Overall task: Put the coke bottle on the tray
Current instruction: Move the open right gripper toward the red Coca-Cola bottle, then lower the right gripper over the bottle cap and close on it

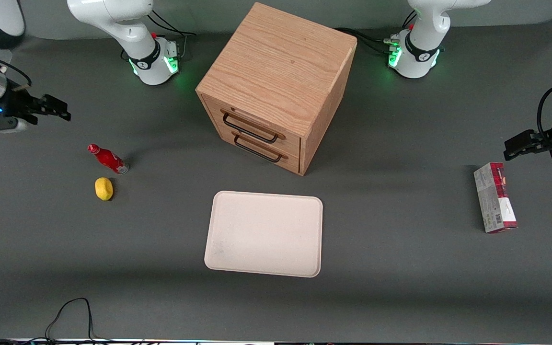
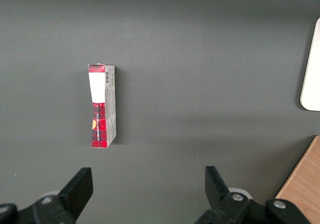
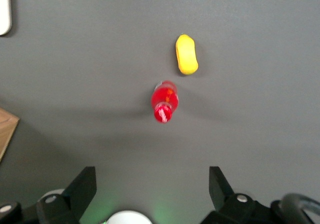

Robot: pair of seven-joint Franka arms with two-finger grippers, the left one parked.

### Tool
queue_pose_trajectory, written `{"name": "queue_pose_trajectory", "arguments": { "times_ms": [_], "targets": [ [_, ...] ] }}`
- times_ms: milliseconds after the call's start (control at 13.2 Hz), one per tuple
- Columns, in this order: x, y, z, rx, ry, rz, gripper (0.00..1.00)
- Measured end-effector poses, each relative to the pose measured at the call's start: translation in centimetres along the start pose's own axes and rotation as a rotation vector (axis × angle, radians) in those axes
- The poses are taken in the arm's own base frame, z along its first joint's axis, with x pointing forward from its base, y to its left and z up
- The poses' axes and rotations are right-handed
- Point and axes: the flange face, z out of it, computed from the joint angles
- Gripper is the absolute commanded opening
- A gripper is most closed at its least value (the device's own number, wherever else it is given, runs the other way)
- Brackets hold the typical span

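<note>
The tray (image 1: 264,233) is lying nearest the front camera. Farther back, toward the working arm's end, the coke bottle (image 1: 108,159) is seemingly standing upright beside a lemon (image 1: 104,188). The gripper (image 1: 60,110) is hovering above, fingers spread, holding nothing.

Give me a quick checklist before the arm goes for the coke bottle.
1. Gripper open: ok, its fingers stand wide apart.
2. Gripper empty: ok, nothing between the fingers.
3. Coke bottle reachable: ok, it stands upright on the table, free of the gripper, which hangs above, toward the working arm's end.
4. Clearance at the bottle: cannot tell; the lemon lies close beside it, nearer the front camera.
5. Tray ready: ok, nothing lies on it.
6. Path to the tray: ok, the cabinet stands farther from the front camera.
</note>
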Motion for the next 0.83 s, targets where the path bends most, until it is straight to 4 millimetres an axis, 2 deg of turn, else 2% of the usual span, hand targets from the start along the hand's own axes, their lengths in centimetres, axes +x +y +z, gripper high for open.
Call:
{"name": "queue_pose_trajectory", "arguments": {
  "times_ms": [228, 379, 607, 834],
  "targets": [
    [1.1, 0.0, 7.2, -0.011, 0.018, 0.001, 1.0],
    [1.5, -0.2, 10.7, -0.019, 0.023, -0.004, 1.0],
    [1.6, -0.4, 13.6, -0.025, 0.02, -0.009, 1.0],
    [1.4, -0.2, 14.3, -0.024, 0.011, -0.007, 1.0]
  ]
}}
